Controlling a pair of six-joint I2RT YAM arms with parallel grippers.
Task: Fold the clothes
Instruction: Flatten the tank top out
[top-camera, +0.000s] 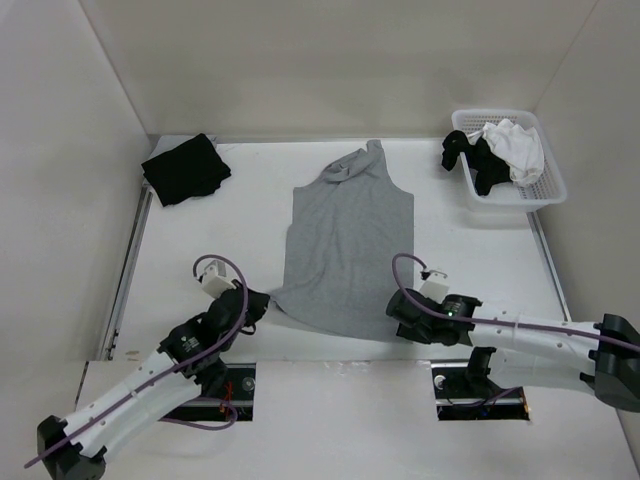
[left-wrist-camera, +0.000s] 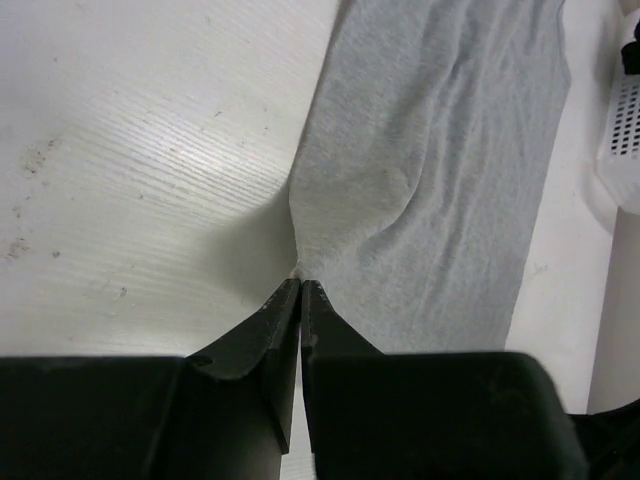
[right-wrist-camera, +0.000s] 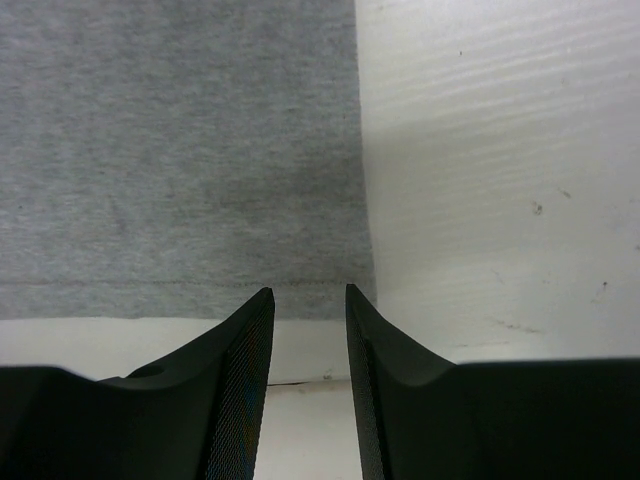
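Note:
The clothes (top-camera: 350, 240), a light grey sleeveless top, lie flat in the middle of the table, with the neck and straps at the far end and the hem toward me. My left gripper (top-camera: 262, 305) is at the hem's left corner. In the left wrist view its jaws (left-wrist-camera: 300, 284) are shut on that corner, and the grey fabric (left-wrist-camera: 430, 170) puckers toward the tips. My right gripper (top-camera: 395, 318) is at the hem's right corner. Seen from the right wrist, that gripper (right-wrist-camera: 308, 292) is open and the hem corner (right-wrist-camera: 340, 285) lies just ahead of the tips, not between them.
A black garment (top-camera: 185, 167) lies folded at the back left. A white basket (top-camera: 548, 185) at the back right holds a white garment (top-camera: 515, 148) and black garments (top-camera: 478, 160). White walls enclose the table on three sides.

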